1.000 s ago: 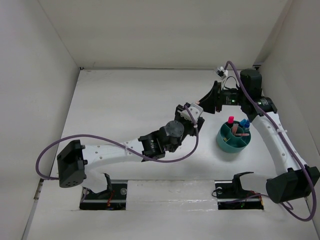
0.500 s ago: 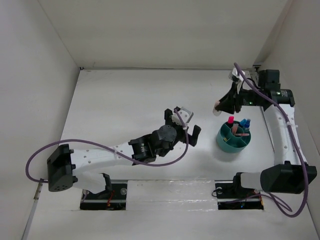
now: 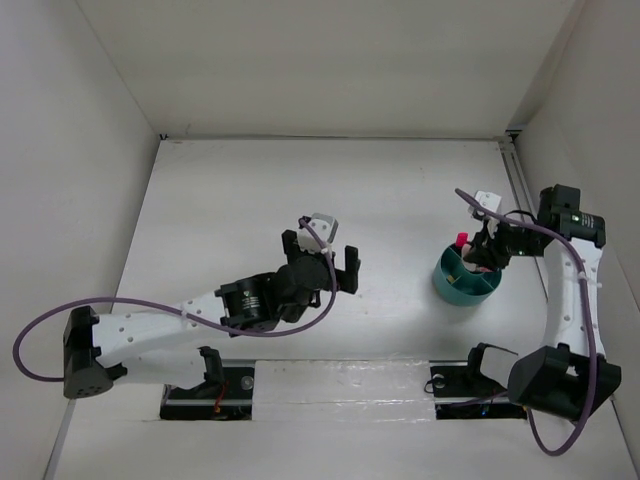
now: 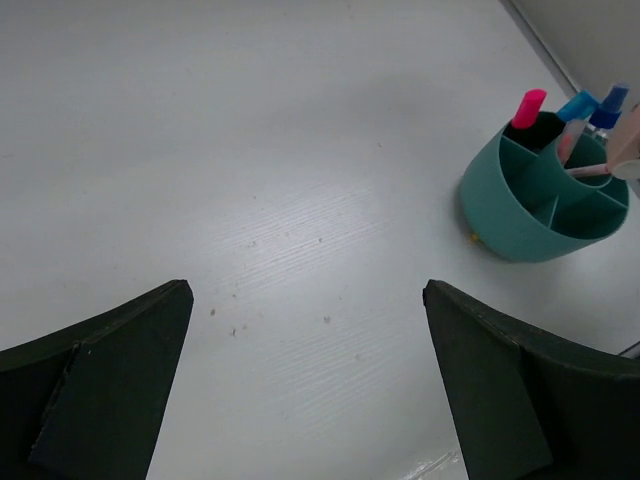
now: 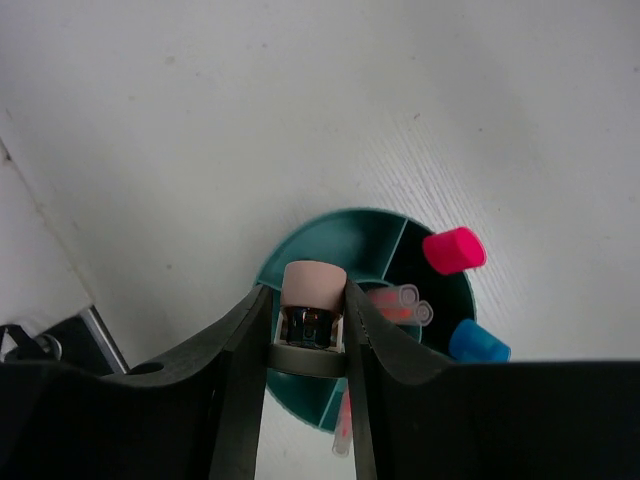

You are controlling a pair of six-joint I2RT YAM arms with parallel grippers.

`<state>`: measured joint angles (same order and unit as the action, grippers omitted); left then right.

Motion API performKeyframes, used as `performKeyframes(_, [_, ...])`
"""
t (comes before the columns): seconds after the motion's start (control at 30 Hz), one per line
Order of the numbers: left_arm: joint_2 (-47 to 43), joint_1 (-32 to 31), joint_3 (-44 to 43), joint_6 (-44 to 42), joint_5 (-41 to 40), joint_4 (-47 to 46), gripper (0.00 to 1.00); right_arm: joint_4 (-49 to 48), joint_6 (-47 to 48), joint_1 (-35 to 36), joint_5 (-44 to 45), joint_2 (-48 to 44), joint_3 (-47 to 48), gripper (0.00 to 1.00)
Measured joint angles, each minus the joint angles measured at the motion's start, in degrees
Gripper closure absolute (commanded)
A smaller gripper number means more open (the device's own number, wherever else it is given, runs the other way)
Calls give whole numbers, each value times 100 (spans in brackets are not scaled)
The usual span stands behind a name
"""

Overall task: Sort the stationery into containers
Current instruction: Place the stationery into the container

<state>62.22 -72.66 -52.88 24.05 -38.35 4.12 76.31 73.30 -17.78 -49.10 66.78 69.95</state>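
Top view: the left gripper (image 3: 320, 254) hangs over the bare middle of the white table (image 3: 240, 190), its 2 fingers spread wide with nothing between them; well to its right, the right gripper (image 3: 486, 250) sits directly over the round teal organiser cup (image 3: 462, 287), where a pink-capped highlighter (image 3: 461, 240) stands at the far rim.

Left wrist view: the 2 dark fingers (image 4: 100, 390) frame only tabletop, fully apart and empty; the organiser cup (image 4: 520, 215) stands off at upper right, holding the pink-capped highlighter (image 4: 528, 108), a blue-capped highlighter (image 4: 577, 104) and a blue-capped bottle (image 4: 611, 99).

Right wrist view: the right fingers (image 5: 240, 360) are closed partway, pinching the pinkish stapler (image 5: 313, 290) end-on above the organiser cup (image 5: 330, 228); thin pink-orange pens (image 5: 398, 300) and both highlighter caps show in compartments just beside it — whether the stapler's lower end sits inside a compartment cannot be told.
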Motion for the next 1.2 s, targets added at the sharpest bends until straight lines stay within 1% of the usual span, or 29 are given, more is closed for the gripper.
performKeyframes(0.17, [-210, -2, 90, 223, -120, 428, 0, 76, 533, -212, 221, -170, -293, 100])
performKeyframes(0.33, [-267, -2, 114, 295, -160, 599, 0, 92, 870, -214, 382, 127, -417, 100])
performKeyframes(0.47, [-319, -2, 236, 282, -216, 586, 0, 70, 1093, -214, 387, 297, -564, 100])
performKeyframes(0.67, [-387, -2, 380, 203, -243, 557, 0, 79, 1419, -214, 413, 76, -704, 100])
performKeyframes(0.97, [-455, -2, 396, 127, -225, 483, 0, 59, 1615, -214, 380, 52, -778, 100])
performKeyframes(1.2, [-503, -2, 455, 79, -184, 424, 0, 79, 1703, -251, 282, -201, -916, 100])
